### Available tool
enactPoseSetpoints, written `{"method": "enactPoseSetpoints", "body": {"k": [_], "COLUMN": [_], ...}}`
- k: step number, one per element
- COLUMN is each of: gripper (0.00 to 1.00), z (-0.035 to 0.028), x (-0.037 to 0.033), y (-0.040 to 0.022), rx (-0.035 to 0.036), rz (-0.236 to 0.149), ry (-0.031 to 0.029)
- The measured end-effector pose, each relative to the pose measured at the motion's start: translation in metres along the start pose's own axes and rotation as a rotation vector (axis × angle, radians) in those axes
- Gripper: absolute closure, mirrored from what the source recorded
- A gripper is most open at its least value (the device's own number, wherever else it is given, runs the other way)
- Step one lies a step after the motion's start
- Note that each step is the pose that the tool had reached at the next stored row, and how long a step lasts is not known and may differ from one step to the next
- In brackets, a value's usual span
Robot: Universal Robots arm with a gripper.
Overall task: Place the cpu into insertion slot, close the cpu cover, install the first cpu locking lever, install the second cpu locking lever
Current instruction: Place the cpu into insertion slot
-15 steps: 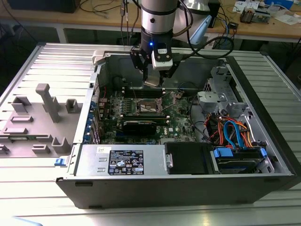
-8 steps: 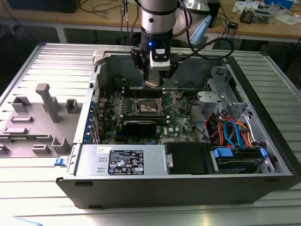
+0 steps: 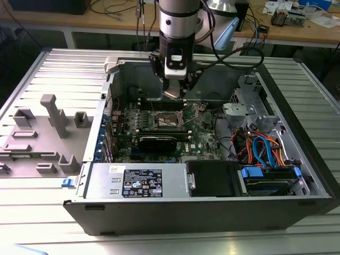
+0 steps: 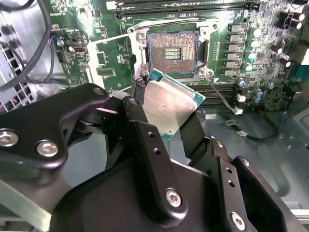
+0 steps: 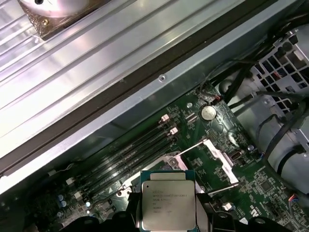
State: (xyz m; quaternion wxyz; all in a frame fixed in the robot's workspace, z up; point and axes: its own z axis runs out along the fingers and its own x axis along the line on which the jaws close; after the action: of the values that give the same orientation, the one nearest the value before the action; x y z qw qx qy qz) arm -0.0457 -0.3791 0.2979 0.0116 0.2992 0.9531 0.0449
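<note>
My gripper (image 3: 174,95) hangs inside the open computer case, shut on the cpu (image 4: 169,104), a flat square chip with a dull silver top and a green edge. In the second wrist view the chip is tilted between the black fingers (image 4: 140,113), a little above and short of the insertion slot (image 4: 174,50). The slot lies uncovered, with a dark centre and a silvery rim on the green motherboard (image 3: 204,135). In the first wrist view the cpu (image 5: 168,205) faces the camera, with the raised silvery cpu cover (image 5: 212,150) beyond it. A thin wire locking lever (image 4: 219,94) sticks out beside the slot.
Black memory slots (image 5: 130,159) run beside the socket. A graphics card (image 3: 162,142) lies in front of it in the exterior view, and a power supply (image 3: 138,180) fills the near side. Drive bays with blue and orange cables (image 3: 265,151) are on the exterior view's right. Case walls surround the board.
</note>
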Motion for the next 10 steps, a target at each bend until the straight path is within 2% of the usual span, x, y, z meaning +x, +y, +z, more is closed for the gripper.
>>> {"method": "enactPoseSetpoints", "body": {"k": [6,10], "gripper": [0.46,0.46], "z": [0.0002,0.0002], "x": [0.0,0.0], "y": [0.0,0.0], "rx": [-0.0002,-0.0002], "rz": [0.058,0.065], "ry": [-0.0053,-0.006]}}
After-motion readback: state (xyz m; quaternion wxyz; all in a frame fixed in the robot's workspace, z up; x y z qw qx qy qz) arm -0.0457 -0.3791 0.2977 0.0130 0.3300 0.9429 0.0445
